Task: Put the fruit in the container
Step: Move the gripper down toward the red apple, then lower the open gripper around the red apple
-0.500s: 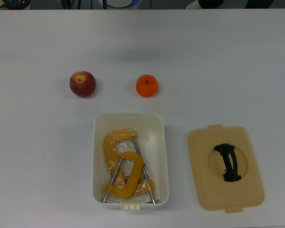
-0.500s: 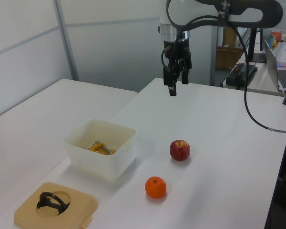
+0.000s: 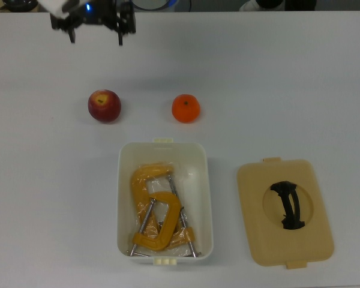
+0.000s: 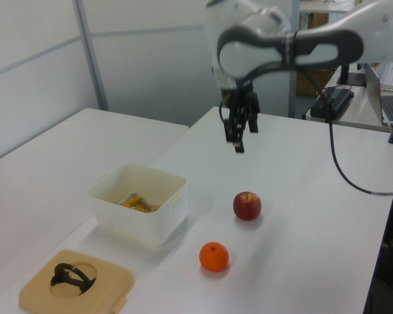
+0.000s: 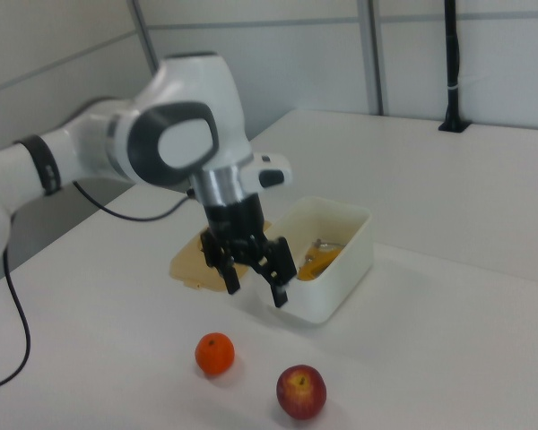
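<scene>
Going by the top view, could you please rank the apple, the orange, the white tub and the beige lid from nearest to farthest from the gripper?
From the gripper, at the top view's upper left:
1. Apple, just below it.
2. Orange, to the apple's right.
3. White tub, lower centre, holding yellow clamps.
4. Beige lid, lower right.

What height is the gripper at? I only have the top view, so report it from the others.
Observer: In the left view the gripper hangs in the air well above the table, clear of the apple.
Operator: Check the fingers in the right view.
Observer: The fingers are spread open with nothing between them.
Operator: Tell me how the clamps sit in the container.
Observer: In the left view the yellow clamps lie low in the container, below its rim.
</scene>
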